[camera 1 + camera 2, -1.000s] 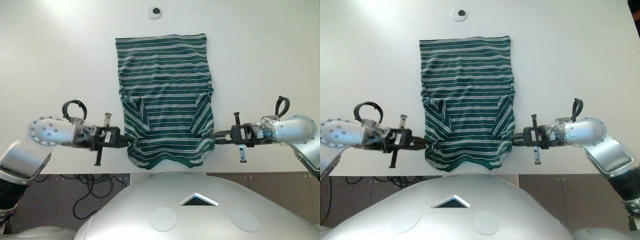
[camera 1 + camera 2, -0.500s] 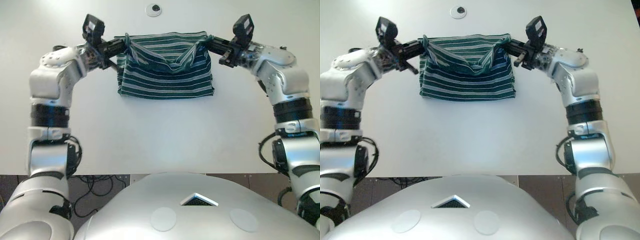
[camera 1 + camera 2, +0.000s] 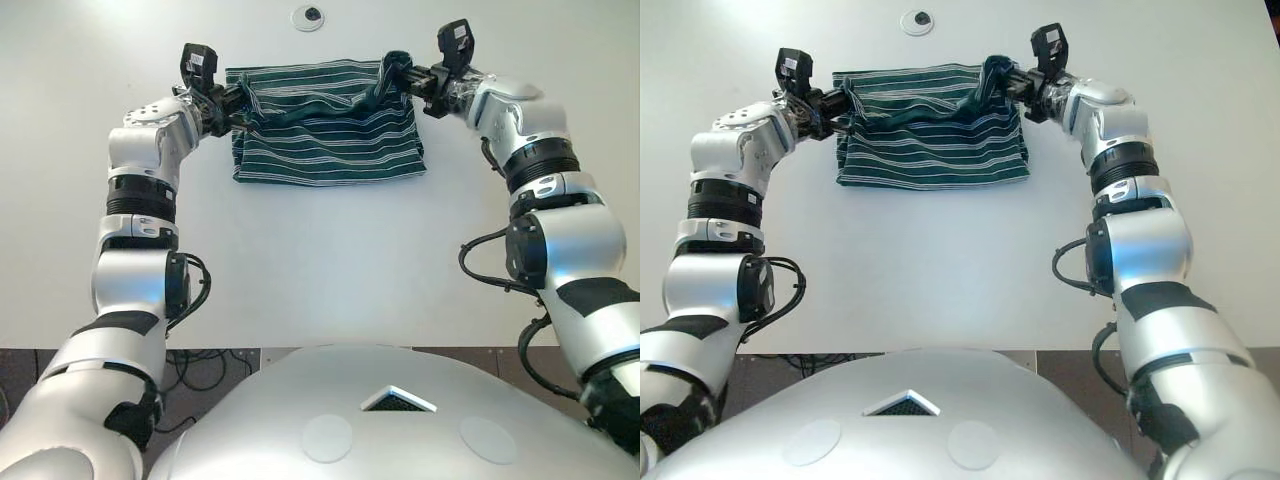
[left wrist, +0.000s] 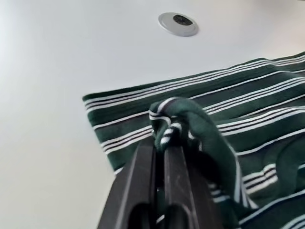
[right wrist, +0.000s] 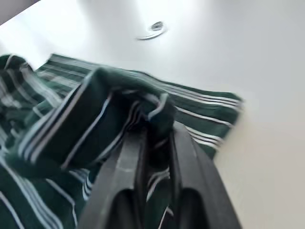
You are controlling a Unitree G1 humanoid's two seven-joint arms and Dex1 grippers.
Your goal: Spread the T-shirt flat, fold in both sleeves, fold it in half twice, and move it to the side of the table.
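Left gripper and right gripper pinch the cloth's corners, which I carried from 6 to 12 o'clock | white table: green white-striped cotton T-shirt now doubled at 12, near the round grey grommet | first half-fold looks laid; release and second fold remain.

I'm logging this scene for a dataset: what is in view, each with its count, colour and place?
T-shirt: one, dark green with white stripes, folded over on the far middle of the table.
table: one, white, under the T-shirt.
round disc: one, silver-grey, set in the table just beyond the T-shirt.
cables: a few, black, on the floor below the table's near edge.
left pincer: one, black, shut on the T-shirt's far left corner.
right pincer: one, black, shut on its far right corner.
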